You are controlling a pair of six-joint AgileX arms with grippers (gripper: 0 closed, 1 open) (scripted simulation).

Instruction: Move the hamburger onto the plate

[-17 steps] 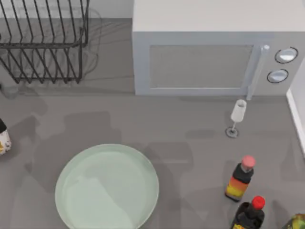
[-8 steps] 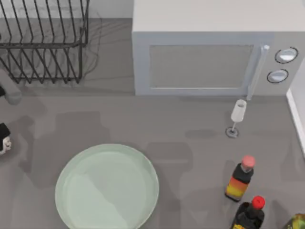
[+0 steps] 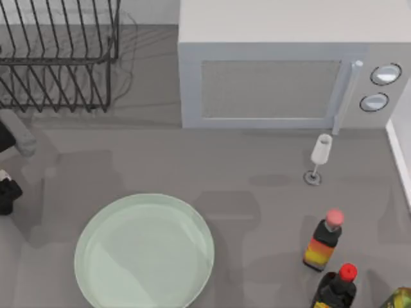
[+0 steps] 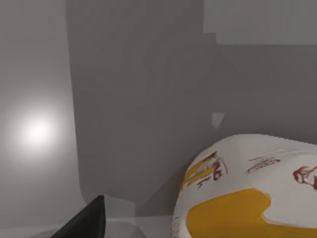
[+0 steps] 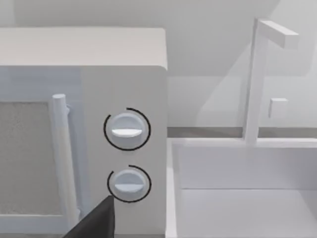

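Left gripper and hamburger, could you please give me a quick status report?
Left gripper at table's left edge, beside plate. Hamburger close under left wrist camera; grasp unconfirmed. Plate bare. Right arm parked facing microwave.

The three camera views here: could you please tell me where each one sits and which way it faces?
Top view: above the table, looking down on the plate, microwave and bottles; the left gripper shows at the left edge.
Left wrist view: on the left arm, close over the wrapped hamburger; a dark fingertip shows.
Right wrist view: on the right arm, facing the microwave's dials and a sink; a dark fingertip shows.
Shared: top and right wrist views both show the microwave.
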